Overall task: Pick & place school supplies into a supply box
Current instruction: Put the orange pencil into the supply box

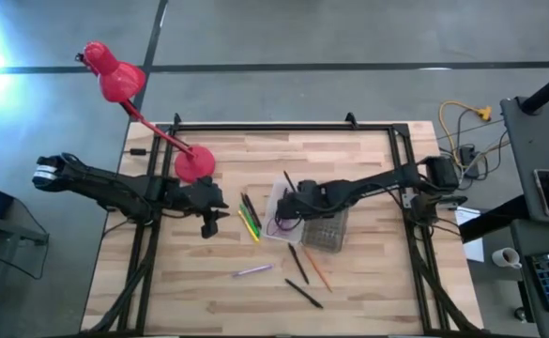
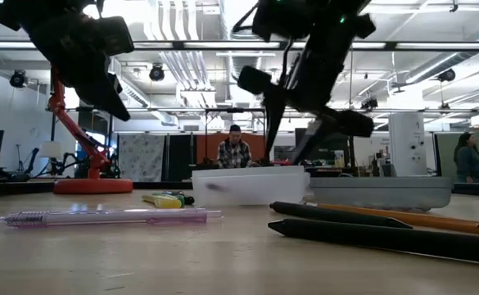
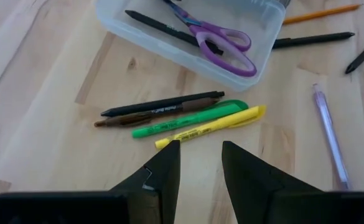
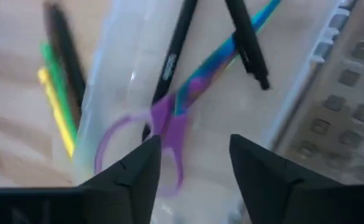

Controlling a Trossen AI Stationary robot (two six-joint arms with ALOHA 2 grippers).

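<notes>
Right gripper [image 4: 191, 168] above supply box [image 1: 281, 208], fingers apart, nothing between them. Directly below: purple-handled scissors [image 4: 169, 121] inside box with black pens [image 4: 177, 53]. Grey lid [image 1: 327, 229] just beside box. Left gripper [image 3: 199, 168] parted, empty, hovering over yellow highlighter [image 3: 211, 126], green pen [image 3: 191, 118], black pen [image 3: 163, 104] beside box. Purple pen [image 1: 252, 270], orange pencil [image 1: 317, 269] farther off on table [image 1: 368, 282].

Surface [image 1: 368, 282]: pale wood planks, visible grain, matt. Supply box [image 3: 138, 31]: translucent clear plastic, smooth, slight gloss. Lid [image 4: 350, 93]: grey plastic, raised dotted texture. Scissors [image 3: 222, 46]: glossy purple plastic handles; blades iridescent metal. Highlighters [image 3: 194, 121]: smooth green, yellow plastic. Desk lamp [image 1: 114, 80]: glossy red finish.
</notes>
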